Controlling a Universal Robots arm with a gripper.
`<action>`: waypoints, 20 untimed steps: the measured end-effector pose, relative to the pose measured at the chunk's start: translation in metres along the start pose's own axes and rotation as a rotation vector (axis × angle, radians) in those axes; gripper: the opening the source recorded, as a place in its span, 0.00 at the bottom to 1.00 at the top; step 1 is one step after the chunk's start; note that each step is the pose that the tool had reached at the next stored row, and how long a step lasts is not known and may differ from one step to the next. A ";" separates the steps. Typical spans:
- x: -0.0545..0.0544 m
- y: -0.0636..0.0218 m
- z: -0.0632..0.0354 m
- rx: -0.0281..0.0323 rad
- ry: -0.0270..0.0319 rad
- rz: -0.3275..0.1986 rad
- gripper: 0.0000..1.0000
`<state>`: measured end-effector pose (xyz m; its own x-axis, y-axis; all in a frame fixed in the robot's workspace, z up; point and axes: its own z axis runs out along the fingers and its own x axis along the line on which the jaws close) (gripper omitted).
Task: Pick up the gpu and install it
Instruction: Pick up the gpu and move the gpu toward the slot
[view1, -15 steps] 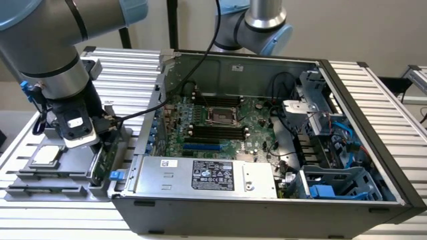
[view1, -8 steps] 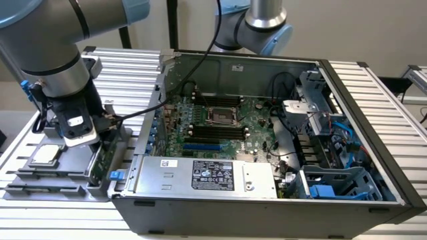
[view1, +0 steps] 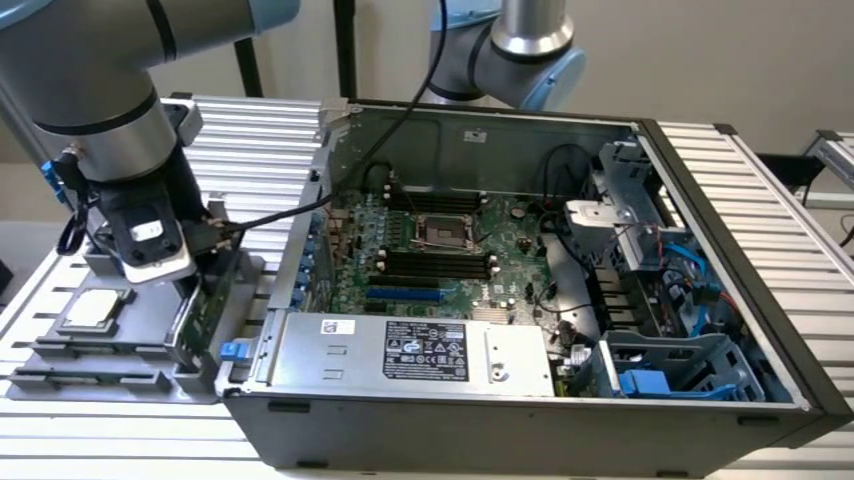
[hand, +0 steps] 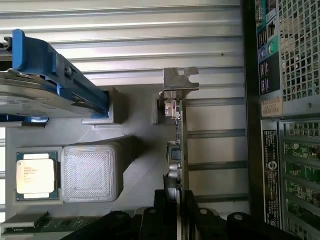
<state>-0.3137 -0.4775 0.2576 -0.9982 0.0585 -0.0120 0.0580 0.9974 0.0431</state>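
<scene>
The scene is overlooked from above and at a slant by the exterior view, set far enough back that the whole open computer case (view1: 534, 425) and the gray parts holder (view1: 80, 378) at the frame's lower left are taken in. The wrist view is pointed straight down past the gripper (hand: 176, 199), close over that holder. The holder, its processor chip (hand: 35, 175), the gpu (hand: 178, 135) standing on edge and one outer wall of the case are shared by both views.

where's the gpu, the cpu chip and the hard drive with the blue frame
gpu (hand: 179, 132), wrist view, on the card's thin edge, seen end-on
cpu chip (hand: 34, 175), wrist view, middle of its metal lid
hard drive (hand: 30, 97), wrist view, on its silver body beside the blue frame
</scene>
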 end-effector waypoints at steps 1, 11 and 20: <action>0.000 0.0001 -0.0026 0.0000 0.0004 0.000 0.27; -0.001 0.0018 -0.0416 0.0001 0.0033 0.000 0.27; -0.007 0.0039 -0.0825 -0.0001 0.0037 -0.005 0.27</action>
<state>-0.3077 -0.4775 0.3403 -0.9985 0.0537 -0.0085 0.0532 0.9976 0.0432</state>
